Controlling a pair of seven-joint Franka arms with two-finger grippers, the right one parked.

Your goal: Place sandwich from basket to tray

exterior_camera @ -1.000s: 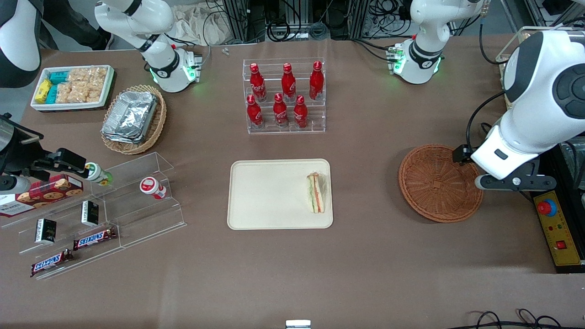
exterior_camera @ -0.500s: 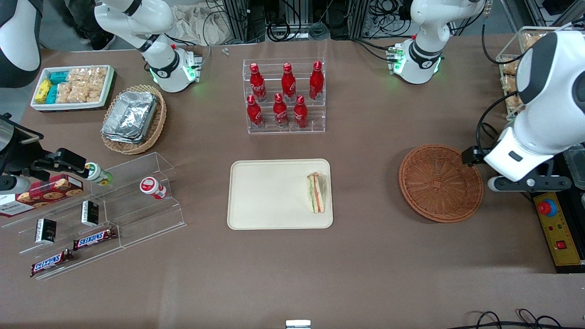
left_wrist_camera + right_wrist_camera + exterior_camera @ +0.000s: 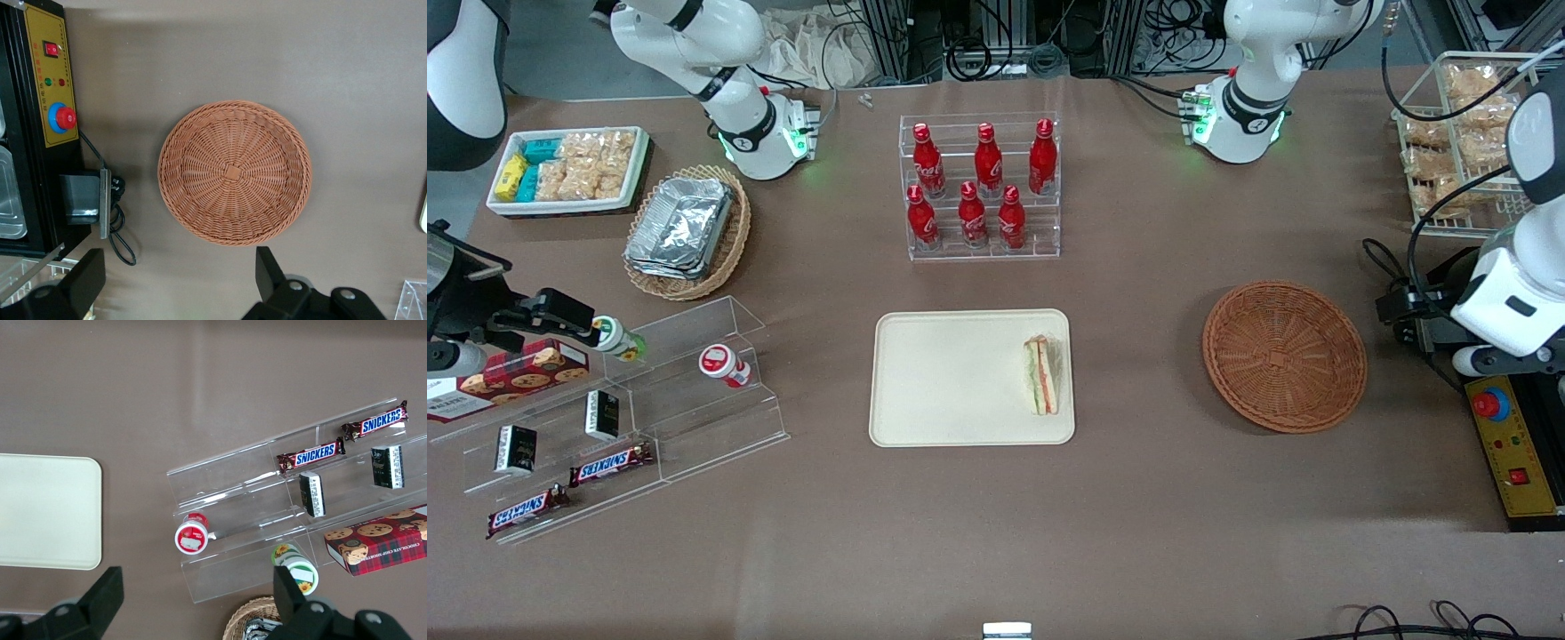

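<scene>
The small triangular sandwich of pale bread, with orange-red and green filling along its cut edge, lies on the flat cream-beige rectangular tray, close to the tray's rim on the working arm's side. The round reddish-brown wicker basket sits on the brown counter well apart from the tray, toward the working arm's end, with nothing in it. In the left wrist view the claw hangs above the counter beside the basket, its 2 dark fingers spread wide apart and holding nothing. A yellow control box with a red button stands at the counter's edge near the basket.
</scene>
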